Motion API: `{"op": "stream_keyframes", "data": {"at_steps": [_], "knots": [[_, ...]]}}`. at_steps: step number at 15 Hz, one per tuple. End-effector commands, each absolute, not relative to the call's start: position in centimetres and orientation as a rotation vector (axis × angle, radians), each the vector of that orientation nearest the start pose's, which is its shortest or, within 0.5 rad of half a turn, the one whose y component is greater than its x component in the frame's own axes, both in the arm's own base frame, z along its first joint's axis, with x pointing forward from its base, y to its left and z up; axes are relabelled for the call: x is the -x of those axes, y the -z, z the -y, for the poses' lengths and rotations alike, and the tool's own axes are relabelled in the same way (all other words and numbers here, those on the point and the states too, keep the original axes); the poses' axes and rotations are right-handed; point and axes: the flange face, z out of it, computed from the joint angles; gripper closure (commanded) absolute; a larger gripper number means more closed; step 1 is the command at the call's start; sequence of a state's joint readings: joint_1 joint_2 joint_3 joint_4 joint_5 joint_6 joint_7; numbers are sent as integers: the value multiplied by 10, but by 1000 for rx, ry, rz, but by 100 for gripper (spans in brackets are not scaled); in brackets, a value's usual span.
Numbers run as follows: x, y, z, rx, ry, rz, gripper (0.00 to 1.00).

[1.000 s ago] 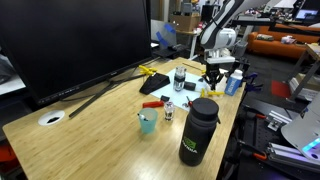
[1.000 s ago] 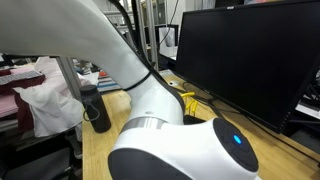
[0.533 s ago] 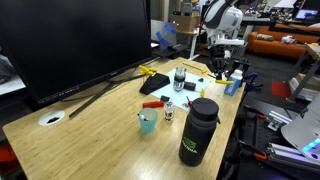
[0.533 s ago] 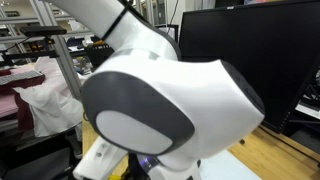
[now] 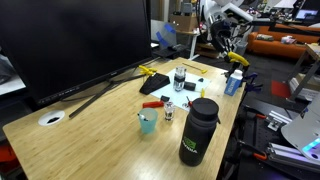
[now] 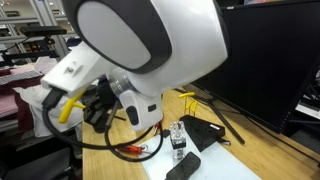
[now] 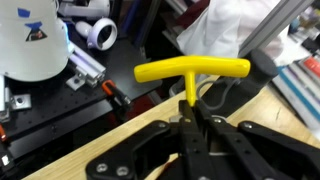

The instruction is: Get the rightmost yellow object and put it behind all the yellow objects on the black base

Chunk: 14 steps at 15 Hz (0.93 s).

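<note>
The rightmost yellow object (image 7: 193, 70) is a T-shaped yellow piece, held up in the air off the table's far end. My gripper (image 7: 193, 122) is shut on its stem, crossbar pointing away from the jaws. In both exterior views the gripper (image 5: 230, 48) (image 6: 84, 103) hangs high with the yellow piece (image 5: 238, 58) (image 6: 68, 108) sticking out of it. The other yellow objects (image 5: 151, 71) lie spread out, on and beside the black wedge-shaped holder and on the white paper.
On the wooden table stand a tall black bottle (image 5: 199, 130), a teal cup (image 5: 148, 122), a flat red item (image 5: 153, 103) and a small dark-capped bottle (image 5: 179, 77). The big monitor (image 5: 70, 40) fills the back. A white disc (image 5: 52, 118) lies near the front corner.
The gripper has risen from low over the table's far end to well above it, carrying the yellow piece up and turning it outward.
</note>
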<state>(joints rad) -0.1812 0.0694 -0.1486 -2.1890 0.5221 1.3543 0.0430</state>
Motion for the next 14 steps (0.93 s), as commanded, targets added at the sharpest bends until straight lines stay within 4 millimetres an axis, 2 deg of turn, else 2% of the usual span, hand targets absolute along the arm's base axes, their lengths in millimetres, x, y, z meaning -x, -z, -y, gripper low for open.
{"op": "stream_keyframes", "data": {"at_steps": [1,10,14], "knots": [[-430,-368,71,2087,-1060,-458,98],[-454,-420,40,1789,-1082,-189,98],[-469,-409,32,1826,-1068,-235,98]]}}
